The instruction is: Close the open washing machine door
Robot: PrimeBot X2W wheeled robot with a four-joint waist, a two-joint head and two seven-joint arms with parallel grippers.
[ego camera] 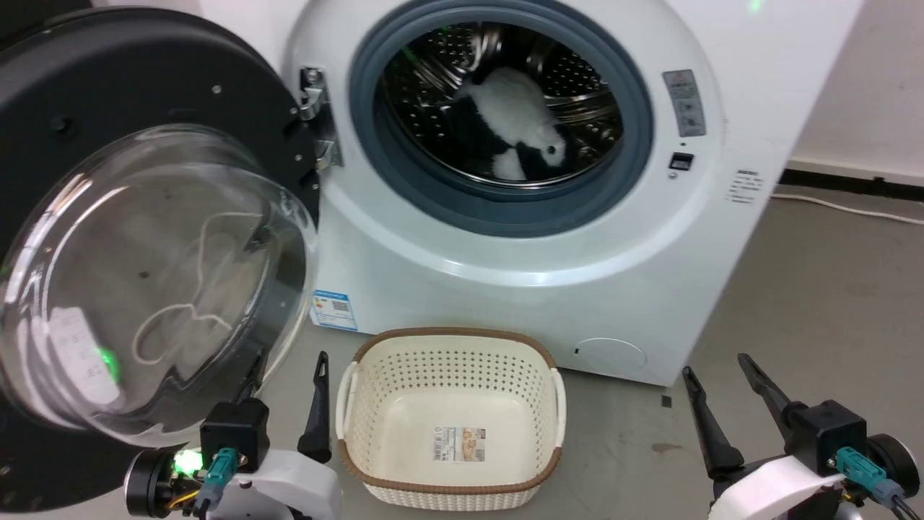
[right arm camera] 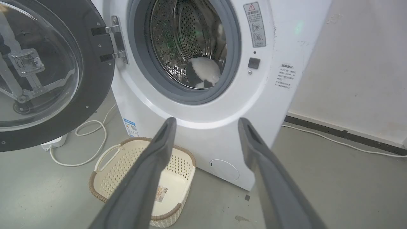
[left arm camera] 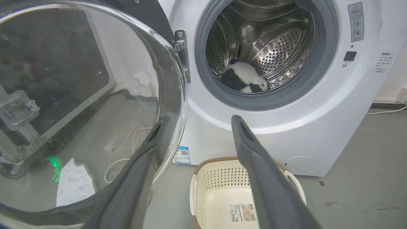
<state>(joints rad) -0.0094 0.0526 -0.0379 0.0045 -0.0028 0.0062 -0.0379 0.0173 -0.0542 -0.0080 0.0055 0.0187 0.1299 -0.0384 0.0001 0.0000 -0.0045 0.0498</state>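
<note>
Washing machine door (ego camera: 144, 253) hangs wide open, left of drum (ego camera: 592, 94). Left gripper (left arm camera: 200, 118) and right gripper (ego camera: 715, 363) both spread, empty. One left finger (left arm camera: 141, 165) possibly touching the door glass; if we push there, we risk slipping off.

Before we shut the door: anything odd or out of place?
A black-and-white fluffy item, perhaps a plush toy, lies in the drum of the washing machine. A cream basket stands on the floor close before the machine. No spill or damage shows.
</note>
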